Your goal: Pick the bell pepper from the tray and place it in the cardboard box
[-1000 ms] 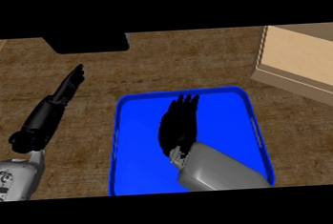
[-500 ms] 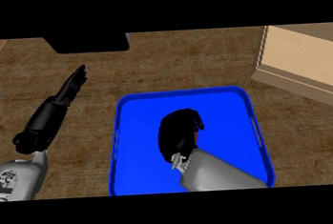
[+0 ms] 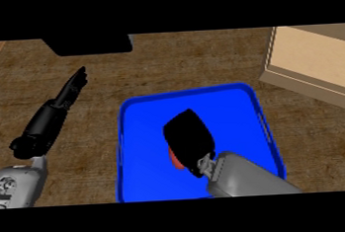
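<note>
Fingers of right hand [image 3: 187, 139] curled over bell pepper [image 3: 176, 161]

Counter [image 3: 165, 64]: wood-grain brown, rough-looking, matt.
Tray [image 3: 144, 139]: smooth blue plastic, even sheen.
Cardboard box [image 3: 315, 63]: plain tan card, matt.
Right hand [image 3: 187, 137]: black, matt.
Forearms [image 3: 244, 178]: smooth grey shell, like plastic or metal.
Bell pepper [image 3: 176, 162]: red, smooth sliver showing.

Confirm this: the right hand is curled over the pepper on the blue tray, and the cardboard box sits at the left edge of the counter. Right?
Not quite. The head view shows the cardboard box at the right edge, not the left. The rest holds: the right hand is curled over the pepper on the blue tray.
</note>
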